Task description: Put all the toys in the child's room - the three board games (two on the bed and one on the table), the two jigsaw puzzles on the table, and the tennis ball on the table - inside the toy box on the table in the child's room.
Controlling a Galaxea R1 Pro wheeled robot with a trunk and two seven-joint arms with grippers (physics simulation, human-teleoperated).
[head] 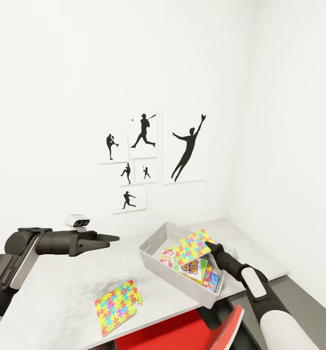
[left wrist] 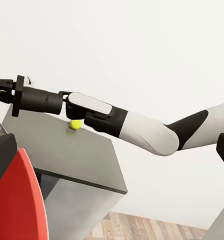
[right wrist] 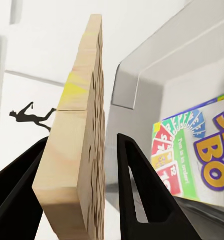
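- Two puzzles are in play: your right end effector (head: 208, 244) is clamped on the edge of one puzzle board (head: 194, 244), held over the grey toy box (head: 155, 260) at lower centre of the head view.
- It looks thin, stiff and light; an edge pinch can let it pivot, so lower it flat.
- Your second puzzle (head: 118, 306) lies on the counter (head: 51, 291), lower left.
- Left end effector (head: 107, 239) hovers with fingers apart, holding nothing.
- The tennis ball (left wrist: 74, 124) will likely roll.

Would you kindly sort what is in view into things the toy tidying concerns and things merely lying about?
Job: toy box; board games inside it; jigsaw puzzle in the right gripper; second jigsaw puzzle on the table; tennis ball.
Lying about: wall pictures; red chair.
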